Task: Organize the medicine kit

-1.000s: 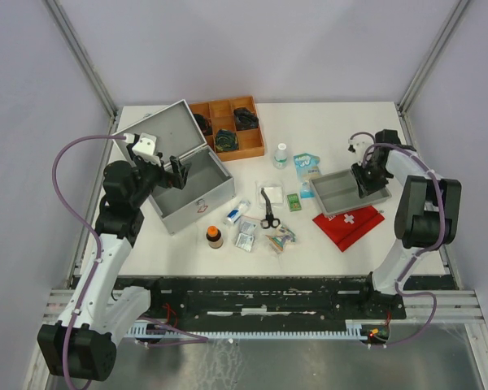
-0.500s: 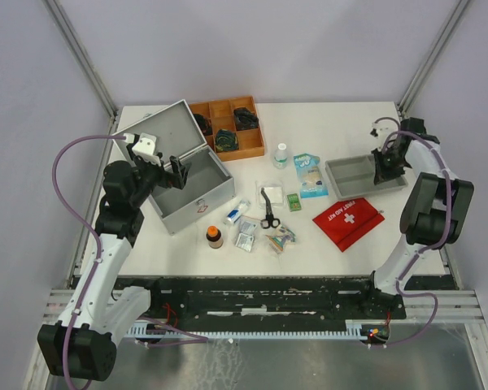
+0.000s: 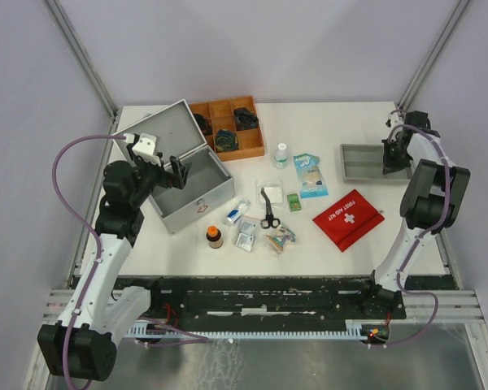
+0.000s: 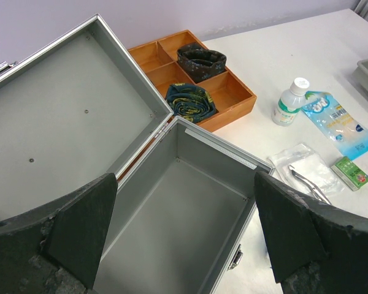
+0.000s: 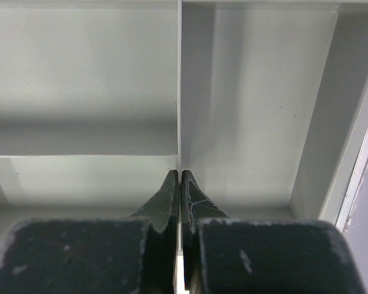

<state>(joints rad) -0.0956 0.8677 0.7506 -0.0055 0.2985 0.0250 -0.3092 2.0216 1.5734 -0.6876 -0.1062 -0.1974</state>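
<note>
The medicine kit [image 3: 197,188] is a silver-grey case standing open at the left, its lid [image 3: 159,130] tilted back. Its inside [image 4: 190,214] is empty. My left gripper [image 3: 177,172] is open and empty, hovering over the open case [image 4: 184,239]. My right gripper [image 3: 393,154] is at the far right, shut on the thin middle divider [image 5: 179,92] of the small shallow grey tray [image 3: 364,162]. In the right wrist view the fingertips [image 5: 180,174] pinch that divider, and the tray floor [image 5: 251,110] fills the frame.
A brown wooden tray [image 3: 228,126] with dark rolls stands behind the kit. Loose in the middle lie a white bottle [image 3: 281,155], blue packet [image 3: 311,173], scissors [image 3: 268,213], green packet [image 3: 294,201], brown bottle [image 3: 215,236], small sachets [image 3: 246,236] and a red first-aid pouch [image 3: 348,218].
My right gripper has carried the grey tray away from the red pouch, back and to the right edge of the table. The left arm has not moved.
</note>
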